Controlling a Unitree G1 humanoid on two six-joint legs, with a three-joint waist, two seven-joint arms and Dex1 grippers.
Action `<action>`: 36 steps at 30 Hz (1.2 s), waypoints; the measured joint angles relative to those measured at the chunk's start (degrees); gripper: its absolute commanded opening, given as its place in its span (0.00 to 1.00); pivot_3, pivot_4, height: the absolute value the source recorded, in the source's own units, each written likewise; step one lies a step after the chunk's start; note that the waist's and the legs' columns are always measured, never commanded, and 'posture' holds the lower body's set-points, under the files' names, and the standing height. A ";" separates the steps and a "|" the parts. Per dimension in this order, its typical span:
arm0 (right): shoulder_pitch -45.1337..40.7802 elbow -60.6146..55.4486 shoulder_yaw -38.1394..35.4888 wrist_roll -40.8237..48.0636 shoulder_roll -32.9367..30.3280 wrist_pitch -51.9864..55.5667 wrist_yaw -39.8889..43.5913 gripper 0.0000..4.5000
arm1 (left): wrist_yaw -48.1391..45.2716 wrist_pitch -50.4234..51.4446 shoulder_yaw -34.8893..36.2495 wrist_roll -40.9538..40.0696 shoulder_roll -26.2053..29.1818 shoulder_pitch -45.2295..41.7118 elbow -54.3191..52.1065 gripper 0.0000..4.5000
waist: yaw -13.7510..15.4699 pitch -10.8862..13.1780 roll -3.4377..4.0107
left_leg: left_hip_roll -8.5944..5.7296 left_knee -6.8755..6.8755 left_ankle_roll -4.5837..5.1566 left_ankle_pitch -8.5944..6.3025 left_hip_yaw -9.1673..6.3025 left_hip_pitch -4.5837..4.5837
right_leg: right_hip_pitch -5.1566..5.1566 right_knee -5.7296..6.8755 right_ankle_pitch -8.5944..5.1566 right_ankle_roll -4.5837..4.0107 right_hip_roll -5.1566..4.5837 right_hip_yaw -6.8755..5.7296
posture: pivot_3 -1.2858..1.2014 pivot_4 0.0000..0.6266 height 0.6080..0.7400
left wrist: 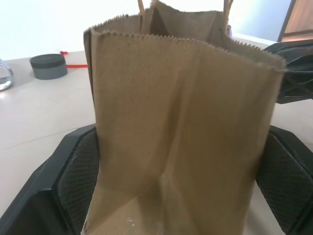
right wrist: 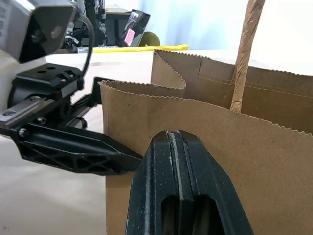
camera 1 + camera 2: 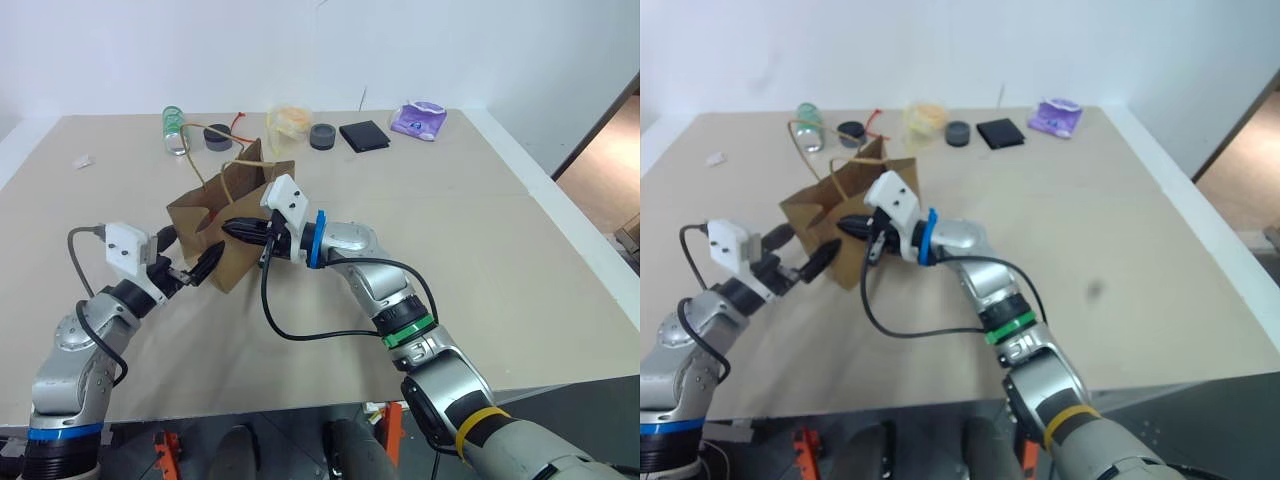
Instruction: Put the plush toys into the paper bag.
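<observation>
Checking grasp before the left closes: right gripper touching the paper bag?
Touching. Right wrist view: right gripper is shut, with its fingertips against the paper bag's wall, below the top edge.

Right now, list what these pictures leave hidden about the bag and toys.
- Inside of the paper bag: head views see its outer walls, so whether the plush toys are in it is unknown.
- Bag's base: cut off in the left wrist view.
- Right gripper fingers: shut below the bag's rim; paper pinched or not is unclear.
</observation>
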 measured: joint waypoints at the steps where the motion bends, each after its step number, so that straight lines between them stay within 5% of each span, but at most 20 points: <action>1: 0.05 -0.08 0.00 0.00 -0.01 0.02 0.00 0.02 | -0.15 -0.21 -0.12 0.09 0.00 -0.31 0.46 1.00 | 0.00 0.00 0.00 | 0.00 0.00 0.00 0.00 0.00 0.00 | 0.00 0.00 0.00 0.00 0.00 0.00 | 0.52 0.24 1.00; 5: 0.12 -0.58 0.00 0.00 0.03 0.08 0.00 0.02 | -0.91 -0.89 -0.38 0.76 0.00 -1.43 2.22 1.00 | 0.00 0.00 0.00 | 0.00 0.00 0.00 0.00 0.00 -0.01 | 0.00 0.00 0.00 0.00 0.00 0.00 | 0.52 0.24 1.00; 8: 0.14 -0.85 0.00 0.00 0.07 0.11 -0.01 0.00 | -1.04 -1.70 -0.75 1.60 -0.06 -1.75 2.93 0.82 | 0.01 0.00 0.00 | 0.00 -0.01 0.00 0.00 0.00 -0.01 | 0.00 0.00 -0.01 0.01 0.00 0.00 | 0.52 0.24 1.00; 15: 0.27 -0.89 0.00 -0.03 0.07 0.16 -0.01 0.00 | -1.18 -2.02 -0.87 1.68 -0.61 -2.71 3.87 0.03 | 0.02 0.00 0.00 | 0.00 -0.01 0.00 0.00 0.00 -0.01 | 0.00 0.00 -0.01 0.01 0.00 0.00 | 0.52 0.24 1.00; 23: 0.55 -1.32 -0.15 0.64 -0.04 0.40 0.66 0.00 | -2.87 -1.48 -1.12 -0.09 -1.28 -3.73 4.30 0.01 | 0.03 0.00 0.00 | 0.00 -0.01 0.00 0.00 -0.01 -0.03 | 0.00 0.00 -0.01 0.01 0.00 -0.01 | 0.52 0.24 1.00; 27: 2.35 -8.91 -4.30 11.25 -3.44 7.33 8.27 0.00 | -7.91 0.96 -0.97 -5.32 -0.26 -3.01 1.69 0.01 | 0.15 0.03 -0.02 | -0.02 0.02 0.00 0.00 -0.09 -0.18 | -0.02 -0.02 -0.05 0.08 -0.04 -0.05 | 0.52 0.24 1.00; 32: 1.62 -17.93 -14.59 26.91 -21.63 24.11 19.05 0.00 | -19.99 4.70 -0.43 -13.10 6.78 1.98 -3.19 0.01 | 0.16 0.04 0.00 | -0.12 0.04 -0.05 -0.04 -0.07 -0.22 | -0.02 -0.13 -0.13 0.09 -0.22 -0.08 | 0.52 0.24 1.00; 36: 1.75 -19.95 -16.70 31.44 -27.11 28.78 23.52 0.00 | -27.07 7.69 -0.39 -17.69 10.62 3.01 -4.55 0.01 | -0.68 0.06 0.04 | 0.02 -0.08 0.14 -0.16 -0.12 0.03 | -0.02 -0.07 -0.19 -0.14 0.04 -0.09 | 0.52 0.24 1.00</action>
